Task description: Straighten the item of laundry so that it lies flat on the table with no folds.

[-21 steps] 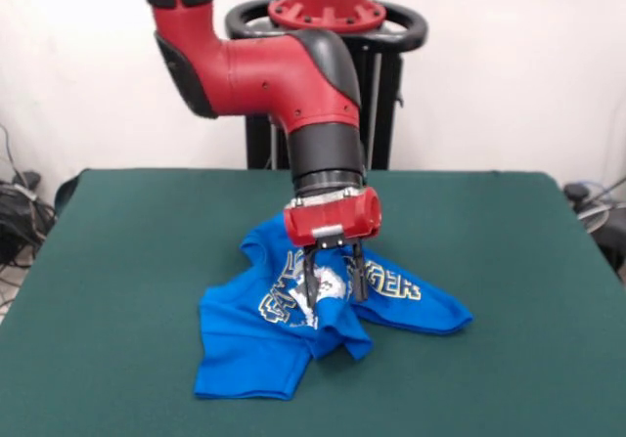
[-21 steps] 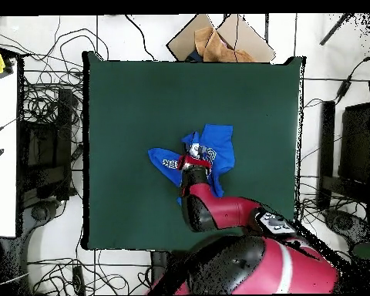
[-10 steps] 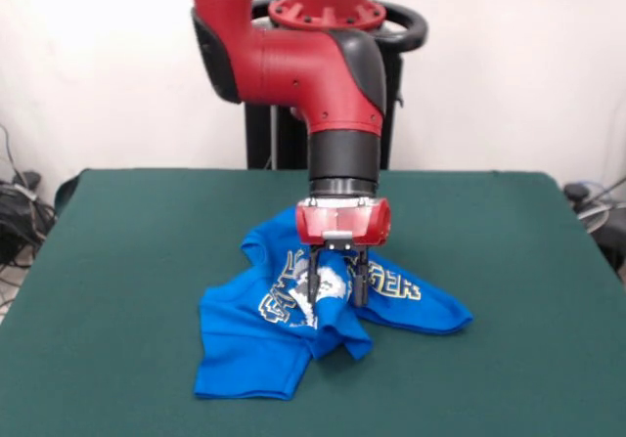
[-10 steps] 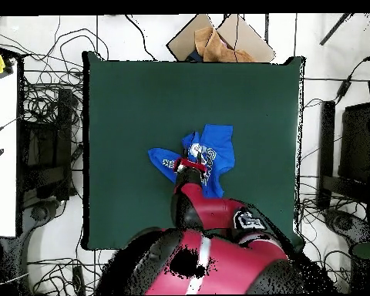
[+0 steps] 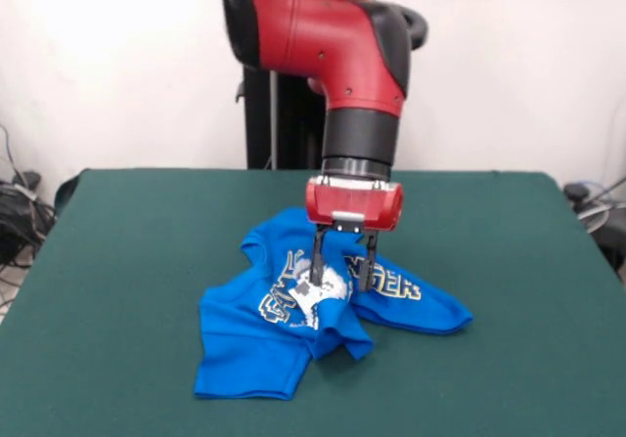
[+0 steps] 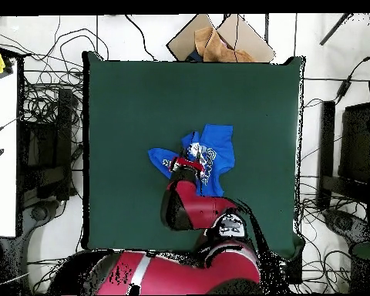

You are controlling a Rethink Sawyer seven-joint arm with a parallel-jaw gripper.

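Since a second ago the arm has swung toward the picture's right in the front view, and the gripper (image 5: 342, 269) now points down at a slant with its two fingers spread apart, holding nothing, their tips at the crumpled T-shirt (image 5: 293, 329). Whether the tips actually press the cloth is hard to tell, and overhead the arm hides part of the shirt. It lies bunched near the middle of the table (image 5: 127, 261), green cloth open all round.
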